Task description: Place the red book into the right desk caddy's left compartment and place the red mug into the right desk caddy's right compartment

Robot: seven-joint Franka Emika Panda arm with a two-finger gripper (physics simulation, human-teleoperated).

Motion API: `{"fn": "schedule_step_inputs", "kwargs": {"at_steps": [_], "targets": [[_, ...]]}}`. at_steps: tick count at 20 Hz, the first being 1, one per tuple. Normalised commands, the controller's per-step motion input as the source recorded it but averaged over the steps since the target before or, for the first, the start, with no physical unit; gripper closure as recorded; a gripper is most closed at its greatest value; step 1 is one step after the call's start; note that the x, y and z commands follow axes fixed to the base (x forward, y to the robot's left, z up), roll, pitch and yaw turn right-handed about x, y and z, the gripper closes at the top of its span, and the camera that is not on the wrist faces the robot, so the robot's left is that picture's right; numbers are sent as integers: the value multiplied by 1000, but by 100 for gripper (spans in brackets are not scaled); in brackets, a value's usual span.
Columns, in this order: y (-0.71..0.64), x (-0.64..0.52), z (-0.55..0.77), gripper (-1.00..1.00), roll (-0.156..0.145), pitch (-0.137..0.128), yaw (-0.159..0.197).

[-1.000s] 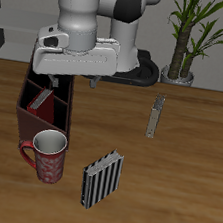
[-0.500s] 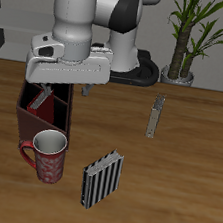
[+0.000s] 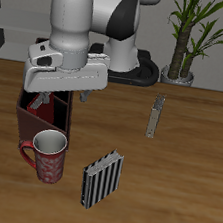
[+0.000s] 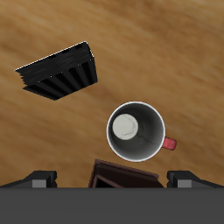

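While my gripper [image 3: 83, 91] hangs over the long dark maroon-brown desk caddy [image 3: 23, 123], its fingers are parted. A thin dark-red book [image 3: 41, 100] leans inside the caddy, though which section I cannot make out. The red speckled mug [image 3: 48, 154] stands on the wooden table [image 3: 183, 185] just in front of the caddy's front end, near a black-and-white striped book [image 3: 102, 178]. Descending carelessly, I could clip the caddy wall or topple the mug. Since a second ago my arm has moved down.
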Motion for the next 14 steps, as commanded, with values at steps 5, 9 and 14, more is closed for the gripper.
{"fn": "schedule_step_inputs", "kwargs": {"at_steps": [5,9,14], "targets": [[10,155,-299,-100,-15,13,38],[48,75,-245,-100,-4,23,21],[147,101,-232,-100,0,16,16]]}}
